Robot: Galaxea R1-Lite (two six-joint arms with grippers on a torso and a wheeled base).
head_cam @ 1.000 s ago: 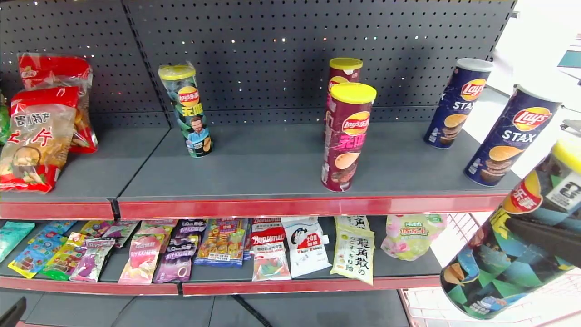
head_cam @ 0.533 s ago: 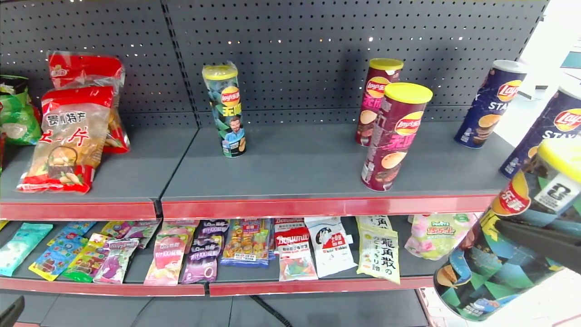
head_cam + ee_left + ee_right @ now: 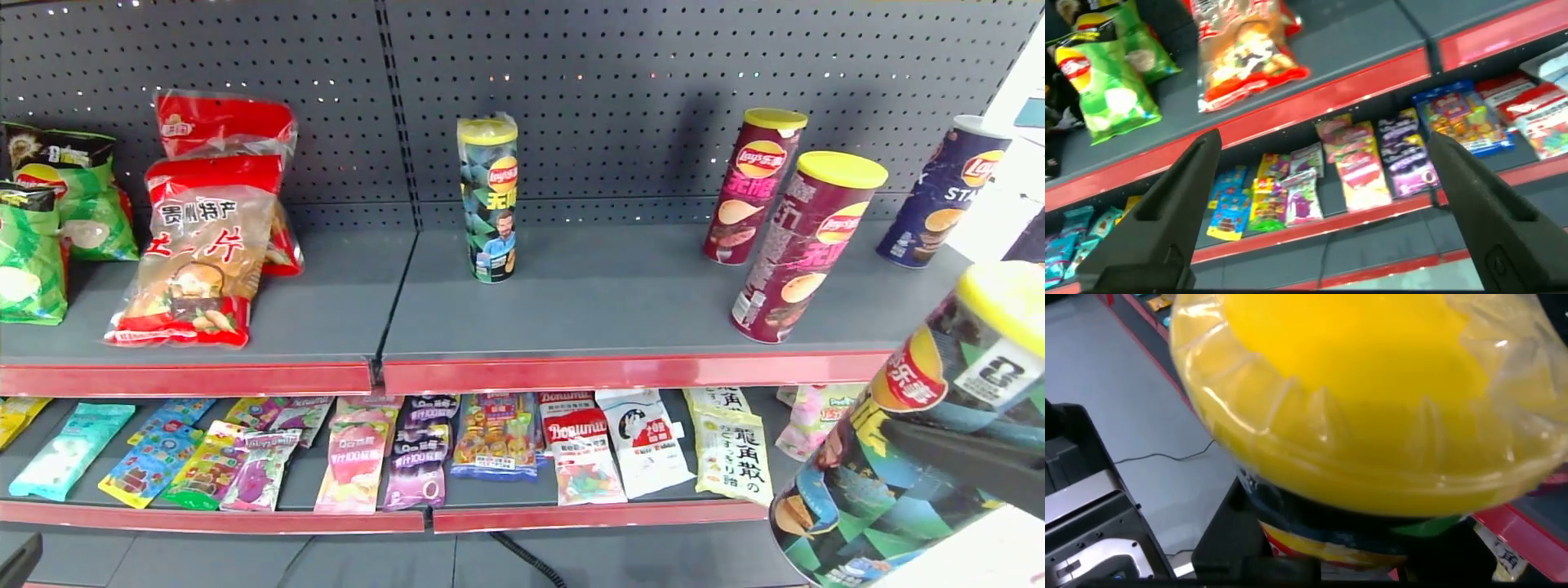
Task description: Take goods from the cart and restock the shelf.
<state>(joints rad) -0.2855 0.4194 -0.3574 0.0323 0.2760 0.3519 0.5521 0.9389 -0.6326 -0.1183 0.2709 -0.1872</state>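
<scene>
Payload: green can (image 3: 865, 490) tilted, lid up-right, clamped in right gripper (image 3: 959, 451); shelf (image 3: 620, 302) slot beside matching can (image 3: 488, 200) well left; left gripper (image 3: 1319, 204) spread, empty.

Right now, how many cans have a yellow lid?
4. A green can on the upper shelf; a back maroon can and a front maroon can to its right; a fourth can in the right gripper. More may be hidden.

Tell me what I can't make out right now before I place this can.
Held can: lid end cut off by the head view's right edge.
How it is gripped: yellow lid blocks the right wrist view.
Pale packet on the lower shelf: partly hidden behind the held can, head view.
</scene>
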